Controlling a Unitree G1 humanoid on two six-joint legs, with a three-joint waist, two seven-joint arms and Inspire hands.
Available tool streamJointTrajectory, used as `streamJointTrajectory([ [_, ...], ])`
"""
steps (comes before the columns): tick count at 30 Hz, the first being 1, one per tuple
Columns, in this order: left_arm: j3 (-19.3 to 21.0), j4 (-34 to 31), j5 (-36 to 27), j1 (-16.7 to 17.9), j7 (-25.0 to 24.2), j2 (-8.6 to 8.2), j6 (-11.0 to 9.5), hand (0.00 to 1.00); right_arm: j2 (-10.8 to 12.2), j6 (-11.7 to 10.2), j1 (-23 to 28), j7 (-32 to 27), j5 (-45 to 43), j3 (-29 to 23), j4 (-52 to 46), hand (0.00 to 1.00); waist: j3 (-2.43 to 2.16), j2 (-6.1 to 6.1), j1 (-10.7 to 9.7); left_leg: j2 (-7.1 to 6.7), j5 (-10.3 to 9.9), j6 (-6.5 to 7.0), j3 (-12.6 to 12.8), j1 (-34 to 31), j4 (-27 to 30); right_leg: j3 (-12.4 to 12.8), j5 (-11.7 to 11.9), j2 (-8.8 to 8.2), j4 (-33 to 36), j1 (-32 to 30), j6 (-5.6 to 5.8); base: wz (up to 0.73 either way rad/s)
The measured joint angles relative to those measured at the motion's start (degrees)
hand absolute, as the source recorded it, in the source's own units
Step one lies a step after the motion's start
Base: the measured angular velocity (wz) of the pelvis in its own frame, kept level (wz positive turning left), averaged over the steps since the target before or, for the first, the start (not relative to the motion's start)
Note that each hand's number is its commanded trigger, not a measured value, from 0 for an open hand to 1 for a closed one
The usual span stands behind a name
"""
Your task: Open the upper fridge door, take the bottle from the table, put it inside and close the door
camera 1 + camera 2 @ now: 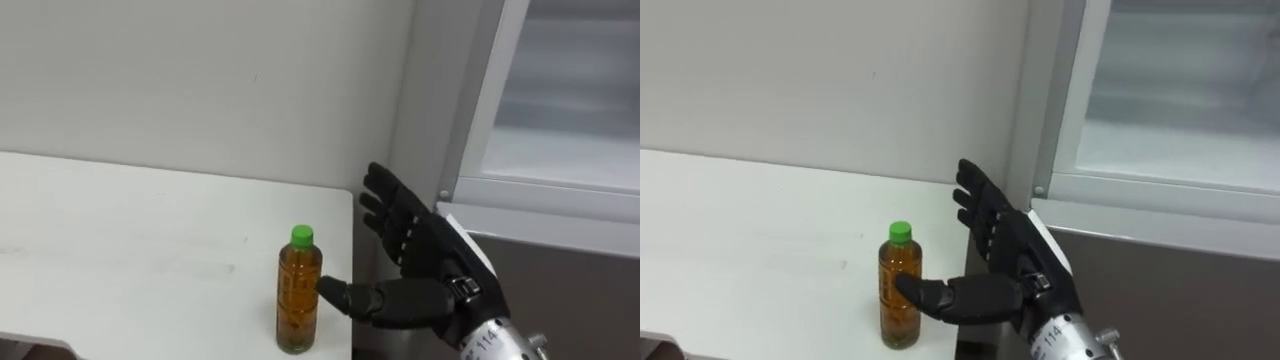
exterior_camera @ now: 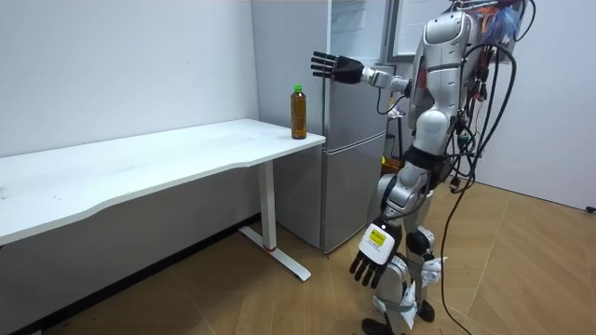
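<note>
A Unitree G1 humanoid stands on a wooden floor (image 2: pixel 531 270) beside a grey fridge (image 2: pixel 354 167), facing the end of a white table (image 2: pixel 140 167) set against a pale wall (image 1: pixel 200 80). Its right hand (image 1: pixel 415 245) is raised at chest height with the fingers (image 1: pixel 385 205) straight and spread and the thumb stretched out towards a bottle (image 1: pixel 299 292).

The bottle, filled with amber liquid and topped with a green cap (image 1: pixel 301 236), stands upright on the table close to the corner nearest the fridge. The hand is not closed on it. From the head camera the thumb tip appears to reach the bottle's side, while the room view shows the hand held higher than the cap and off to the fridge side, apart from it.

The left hand (image 2: pixel 368 265) hangs low beside the robot's leg, fingers loose and pointing down, holding nothing. The fridge's upper compartment (image 1: pixel 560 110) shows a pale interior behind a white frame, above the grey lower door (image 1: pixel 570 290).
</note>
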Motion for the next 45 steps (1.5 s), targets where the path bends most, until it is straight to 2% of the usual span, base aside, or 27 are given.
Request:
streamJointTrajectory([
  [4, -0.05, -0.43, 2.04, -0.55, 0.00, 0.00, 0.13, 0.00, 0.04, 0.00, -2.55, -1.89, -0.08, 0.01, 0.97, 0.00, 0.27, 0.06, -0.13, -0.01, 0.03, -0.04, -0.14, -0.24, 0.08, -0.18, 0.00, -0.02, 0.00, -0.14, 0.01, 0.00],
  [12, -0.06, -1.00, 2.04, -1.03, 0.00, -0.02, 0.42, 0.00, 0.10, 0.00, -4.77, -2.72, -0.07, 0.02, 1.79, 0.00, 0.30, -0.44, -0.17, -0.07, 0.03, -0.04, -0.88, -0.70, 0.05, -1.19, 0.00, -0.06, 0.00, -0.29, 0.01, 0.05],
  [19, 0.15, -1.17, 2.08, -1.09, -0.58, -0.05, 1.30, 0.00, 0.11, 0.00, -5.01, -3.39, 0.44, 0.01, 2.87, 0.00, 0.42, -0.23, 0.17, -0.22, 0.05, -0.01, -1.56, -0.73, 0.11, -1.44, -0.04, -0.16, -0.03, -0.21, 0.07, 0.05],
  [23, 0.38, -1.18, 2.03, -1.08, -1.70, -0.09, 1.33, 0.00, 0.11, 0.00, -7.93, -3.10, 0.45, -0.01, 6.49, 0.00, 0.54, -0.04, 0.12, -0.37, 0.10, 0.08, -1.92, -0.80, 0.20, -1.54, -0.06, -0.29, -0.04, -0.11, 0.09, 0.05],
  [27, 0.68, -1.63, 2.03, -1.05, -1.73, -0.16, 2.10, 0.00, 0.10, 0.00, -9.75, -3.34, 0.45, -0.01, 9.78, 0.00, 0.37, -0.30, 0.15, -0.43, 0.16, 0.17, -2.49, -0.84, 0.13, -1.52, -0.08, -0.37, -0.03, 0.17, 0.13, 0.08],
  [31, 1.18, -1.82, 2.01, -0.14, -2.12, -0.24, 2.53, 0.00, 0.03, 0.18, -10.43, -3.67, 0.58, -0.04, 12.23, 0.00, 0.02, -0.84, 0.13, -0.41, 0.22, 0.27, -3.12, -1.04, 0.23, -2.94, -0.20, -0.67, 0.02, 0.39, 0.33, 0.10],
  [36, 1.26, -3.34, 2.01, 1.12, -2.88, -0.31, 3.44, 0.00, 0.01, 0.25, -11.34, -4.42, 0.57, -0.50, 14.07, 0.00, -0.15, -1.22, 0.15, -0.59, 0.33, 0.45, -3.73, -1.46, 0.36, -3.14, -0.22, -0.86, 0.01, 0.35, 0.35, 0.07],
  [38, 1.27, -3.67, 2.01, 1.38, -2.92, -0.31, 3.45, 0.00, 0.01, 0.25, -11.34, -4.73, 0.57, -0.63, 14.08, 0.00, -0.10, -1.34, 0.14, -0.62, 0.34, 0.47, -4.00, -1.59, 0.37, -3.64, -0.22, -0.90, 0.01, 0.37, 0.35, 0.08],
  [42, 1.24, -4.14, 2.01, 1.37, -3.97, -0.26, 3.48, 0.00, 0.01, 0.24, -11.50, -4.98, 1.06, -1.12, 14.71, 0.00, 0.35, -1.51, 0.23, -0.66, 0.35, 0.46, -4.41, -2.19, 0.50, -4.90, -0.24, -0.96, 0.02, 0.35, 0.40, 0.09],
  [45, 1.18, -5.62, 2.00, 1.44, -4.15, -0.28, 3.50, 0.00, 0.00, 0.25, -12.84, -5.63, 1.22, -1.14, 17.92, 0.00, 0.41, -1.51, 1.20, -0.68, 0.38, 0.48, -4.52, -2.98, 0.91, -5.16, -0.24, -0.99, 0.02, -0.21, 0.40, 0.02],
])
